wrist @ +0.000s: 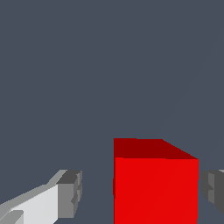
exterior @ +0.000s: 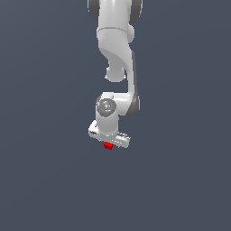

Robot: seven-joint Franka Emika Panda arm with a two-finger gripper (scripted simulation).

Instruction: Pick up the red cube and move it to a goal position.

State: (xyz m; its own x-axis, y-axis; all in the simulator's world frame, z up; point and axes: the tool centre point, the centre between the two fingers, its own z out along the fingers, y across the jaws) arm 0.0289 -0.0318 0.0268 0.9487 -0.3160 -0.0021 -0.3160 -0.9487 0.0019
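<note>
exterior: high, looking down, far | wrist: close behind pincer | shared: red cube

Between the fingers of the gripper, the space is partly taken up by the red cube. One finger pad is separated from the cube by a clear gap; the other pad sits just beside it. Beyond the gripper, only open grey surroundings are seen, with nothing else standing in the way.

one red cube, one pincer
</note>
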